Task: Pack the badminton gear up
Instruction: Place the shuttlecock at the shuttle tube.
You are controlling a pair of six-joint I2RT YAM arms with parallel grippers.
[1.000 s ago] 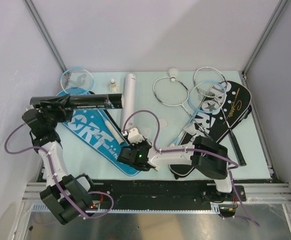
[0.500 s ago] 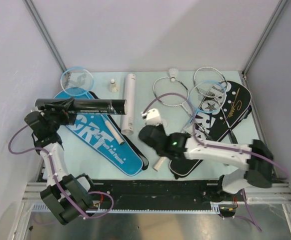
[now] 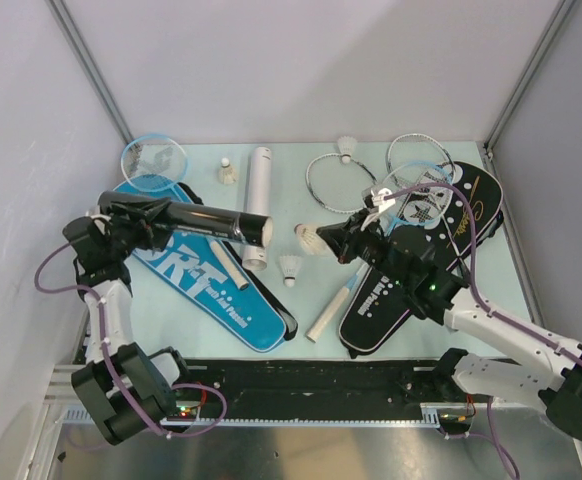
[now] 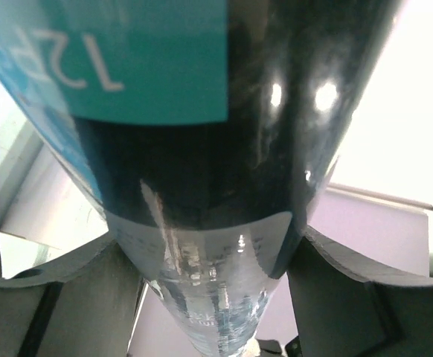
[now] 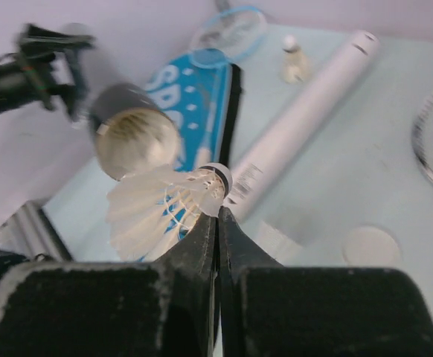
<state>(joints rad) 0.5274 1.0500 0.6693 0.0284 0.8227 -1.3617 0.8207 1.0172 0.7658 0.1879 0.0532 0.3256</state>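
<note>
Right claw (image 3: 331,241), arm stretched leftward, pinches a shuttlecock (image 3: 308,238) — left claw (image 3: 133,216) clamps the raised black tube (image 3: 211,223).

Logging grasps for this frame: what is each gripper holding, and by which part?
Left gripper clamps the black tube near the end opposite its open mouth. Right gripper pinches a shuttlecock at its cork end.

white letters "RT" on blue racket cover (image 3: 196,272), "SP" on same cover in right wrist view, white characters like "12" on teal label (image 4: 127,59) of black tube (image 4: 224,163), gold script on black racket cover (image 3: 468,212) too small to read
</note>
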